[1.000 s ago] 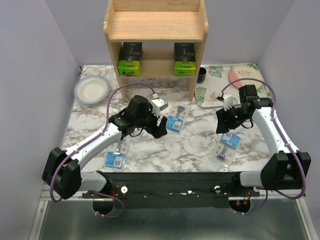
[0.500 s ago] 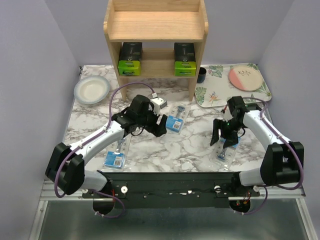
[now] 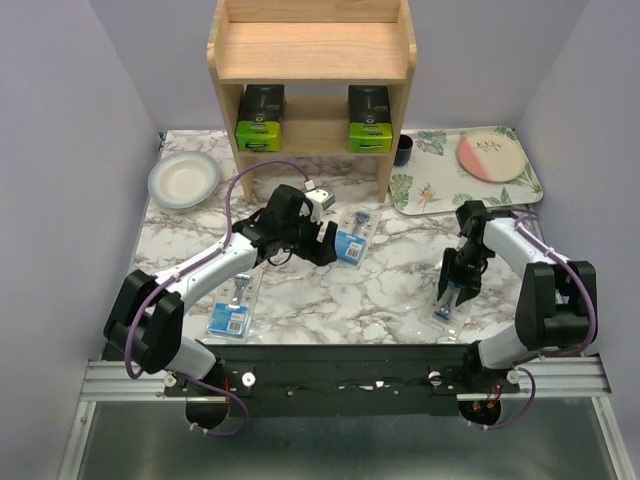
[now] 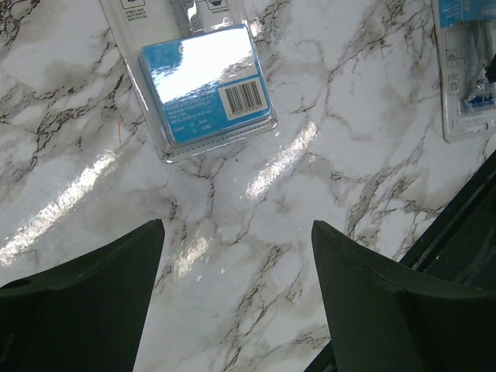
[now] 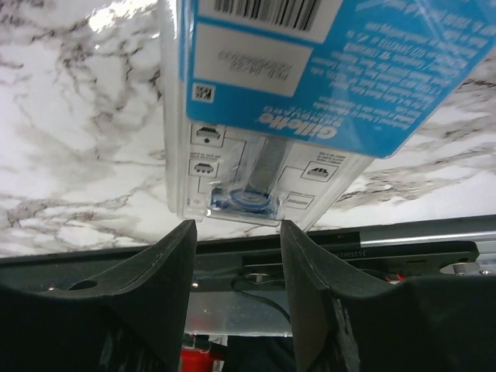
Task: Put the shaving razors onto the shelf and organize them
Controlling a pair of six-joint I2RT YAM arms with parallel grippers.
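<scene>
Your left end effector point(image 4: 236, 231): wide open, empty; your right end effector point(image 5: 236, 226): half open, tips at razor pack point(image 5: 310, 85) end.

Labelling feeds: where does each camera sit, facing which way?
Top external: above, behind the robot, looking down on table and shelf; left arm, right arm show.
Left wrist: looks down at the middle blister pack; own fingers show.
Right wrist: close on the right blister pack; own fingers show.
Shared: middle blister pack, in top and left wrist.
</scene>
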